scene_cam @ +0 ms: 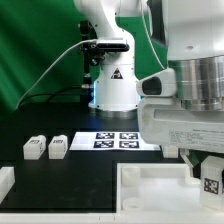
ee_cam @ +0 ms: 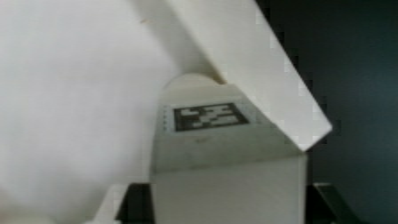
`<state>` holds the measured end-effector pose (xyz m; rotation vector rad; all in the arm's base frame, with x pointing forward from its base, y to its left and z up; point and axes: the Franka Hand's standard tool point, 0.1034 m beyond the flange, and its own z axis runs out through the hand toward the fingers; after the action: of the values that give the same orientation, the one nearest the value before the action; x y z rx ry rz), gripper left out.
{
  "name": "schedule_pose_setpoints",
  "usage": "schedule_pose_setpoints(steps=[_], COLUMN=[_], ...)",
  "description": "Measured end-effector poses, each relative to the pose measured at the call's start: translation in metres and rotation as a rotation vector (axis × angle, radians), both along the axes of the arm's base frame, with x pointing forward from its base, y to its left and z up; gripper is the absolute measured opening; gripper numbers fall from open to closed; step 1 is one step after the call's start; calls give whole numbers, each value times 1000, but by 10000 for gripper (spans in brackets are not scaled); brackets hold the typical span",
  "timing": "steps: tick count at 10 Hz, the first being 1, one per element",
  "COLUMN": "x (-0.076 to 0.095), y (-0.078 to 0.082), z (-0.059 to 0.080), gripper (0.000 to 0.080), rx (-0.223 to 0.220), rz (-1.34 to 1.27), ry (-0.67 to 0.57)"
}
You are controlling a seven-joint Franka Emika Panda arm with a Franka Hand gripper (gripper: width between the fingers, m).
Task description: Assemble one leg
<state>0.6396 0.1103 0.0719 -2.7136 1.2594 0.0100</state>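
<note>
A: Where is the leg (ee_cam: 210, 150) at this moment?

B: In the wrist view it sits right between the fingers of the gripper (ee_cam: 217, 200), its black-and-white tag facing the camera. A dark finger pad (ee_cam: 324, 203) shows at each side, both against the block, so the pincer is clamped on the leg.

A: And from outside?

B: In the exterior view the gripper (scene_cam: 208, 172) hangs low at the exterior view's right, and a tagged white block, the leg (scene_cam: 211, 183), shows under it. It is at or just over the tabletop piece (scene_cam: 150, 190), the big white square part with a raised rim at the lower edge of the picture.

A: Is the leg touching that part?

B: In the wrist view the top of the leg meets a slanted white rim, and a broad white surface fills the side beyond it. I cannot tell whether it is seated or only resting against it.

A: What else is on the table?

B: 2 more legs (scene_cam: 34, 147) and (scene_cam: 58, 146) stand side by side at the exterior view's left on the black table (scene_cam: 80, 175). The marker board (scene_cam: 118, 139) lies flat between them and the arm, with 4 tags showing. A white corner piece (scene_cam: 5, 182) sits at the far left edge.
</note>
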Motion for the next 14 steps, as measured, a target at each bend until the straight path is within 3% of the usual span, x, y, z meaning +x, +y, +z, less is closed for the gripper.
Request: schedule_pose_setpoints(steps=[1,4,6,7,8,9,10,11,12,14], x=[-1,-8,-9,-10,-10,-10,-10,-11,-13,-15], y=[-1,-1,2,2,2,3,4,7,13,17], z=[0,-3,-3,-3,-4,-4,-4,-3,-2,-2], gripper=[304,304,304,382,382,557,557,630,644,649], rx=[12,143,176,173,170,169,146,101,64,46], rz=[-161,-737,-888,-861,-823,-820,-683,-449,-285,-105], ry=[20,60,90,85,79,78,55,22,14,-23])
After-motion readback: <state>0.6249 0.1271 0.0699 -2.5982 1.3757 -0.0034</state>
